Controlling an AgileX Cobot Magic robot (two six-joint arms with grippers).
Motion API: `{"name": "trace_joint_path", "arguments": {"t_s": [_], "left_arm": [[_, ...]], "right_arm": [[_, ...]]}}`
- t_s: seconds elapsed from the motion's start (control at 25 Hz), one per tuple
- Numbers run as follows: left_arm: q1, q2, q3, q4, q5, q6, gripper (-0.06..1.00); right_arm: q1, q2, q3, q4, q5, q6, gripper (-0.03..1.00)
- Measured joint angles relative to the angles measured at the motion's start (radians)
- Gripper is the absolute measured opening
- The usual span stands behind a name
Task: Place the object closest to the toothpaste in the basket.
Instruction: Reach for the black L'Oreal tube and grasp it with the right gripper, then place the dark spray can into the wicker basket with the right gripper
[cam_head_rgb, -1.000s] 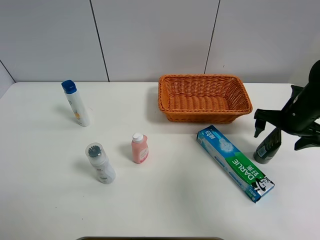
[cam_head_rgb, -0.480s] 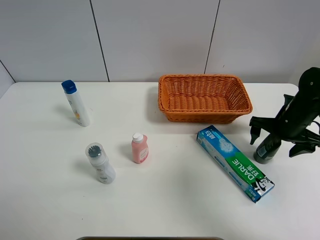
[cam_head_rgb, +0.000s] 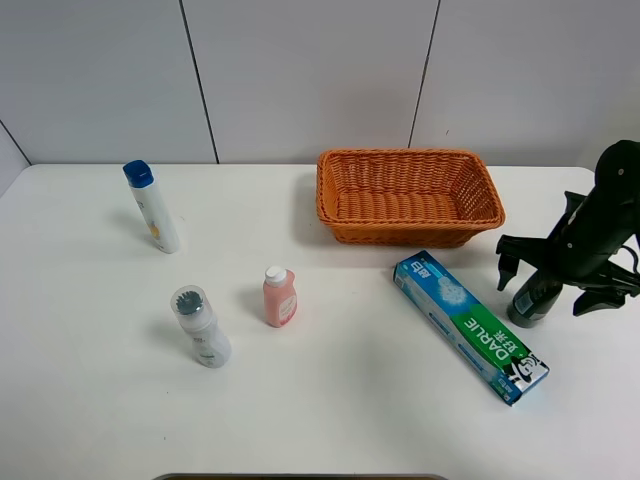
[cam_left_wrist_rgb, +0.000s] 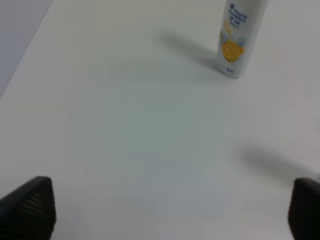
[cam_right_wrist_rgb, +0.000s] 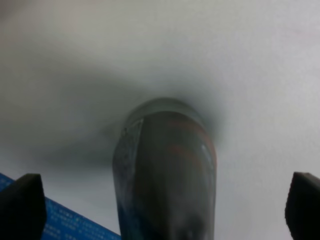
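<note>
- Jaws of right gripper (cam_head_rgb: 545, 281): wide open, straddling the dark bottle (cam_head_rgb: 529, 301), apparently not yet touching it.
- Dark bottle: upright on the table (cam_head_rgb: 330, 400), just beside the toothpaste (cam_head_rgb: 470, 325), near the basket (cam_head_rgb: 400, 232).
- Left gripper (cam_left_wrist_rgb: 170, 210): jaws wide apart, empty, high above the table.

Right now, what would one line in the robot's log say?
phase: pre-grasp | right gripper: open around dark bottle | left gripper: open, holding nothing | basket: empty
</note>
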Motion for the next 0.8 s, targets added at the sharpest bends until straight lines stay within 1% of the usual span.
{"name": "trace_joint_path", "arguments": {"t_s": [0.08, 0.12, 0.2, 0.28, 0.4, 0.8], "left_arm": [[0.0, 0.0, 0.0, 0.0, 0.0, 0.0, 0.94], [0.0, 0.0, 0.0, 0.0, 0.0, 0.0, 0.94], [0.0, 0.0, 0.0, 0.0, 0.0, 0.0, 0.94], [0.0, 0.0, 0.0, 0.0, 0.0, 0.0, 0.94], [0.0, 0.0, 0.0, 0.0, 0.0, 0.0, 0.94], [0.0, 0.0, 0.0, 0.0, 0.0, 0.0, 0.94]], "right_arm": [[0.0, 0.0, 0.0, 0.0, 0.0, 0.0, 0.88], [0.0, 0.0, 0.0, 0.0, -0.001, 0.0, 0.83], [0.0, 0.0, 0.0, 0.0, -0.001, 0.0, 0.71], [0.0, 0.0, 0.0, 0.0, -0.004, 0.001, 0.55], [0.0, 0.0, 0.0, -0.001, 0.0, 0.003, 0.39], [0.0, 0.0, 0.0, -0.001, 0.001, 0.004, 0.38]]}}
